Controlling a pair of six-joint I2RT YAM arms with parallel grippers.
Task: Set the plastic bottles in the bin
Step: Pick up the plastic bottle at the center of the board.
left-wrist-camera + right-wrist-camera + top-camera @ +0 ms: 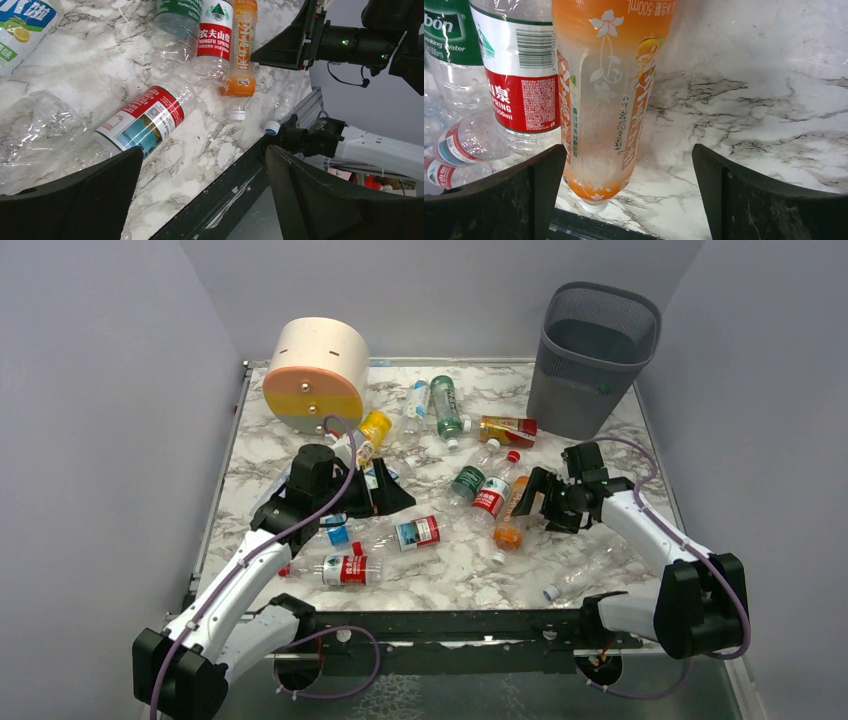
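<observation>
Both grippers gaped wide, holding nothing. Left gripper [388, 490] hung toward the table's [450, 565] 9 o'clock. Plastic bottles [352, 569] lay strewn mid-table. Right gripper [535, 498] framed the orange bottle [511, 515] toward 3 o'clock. Bin [592, 360] stood at 1 o'clock.

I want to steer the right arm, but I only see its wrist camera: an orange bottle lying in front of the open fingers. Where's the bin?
Observer: The bin stands at the far right corner of the table, beyond your right gripper.
Operator: Are any bottles in it yet?
Observer: The top camera looks down into it, and no bottle shows inside.
Operator: What's the other arm doing?
Observer: The left gripper is open and holds nothing. It is close to a red-labelled clear bottle lying on its side.
</observation>
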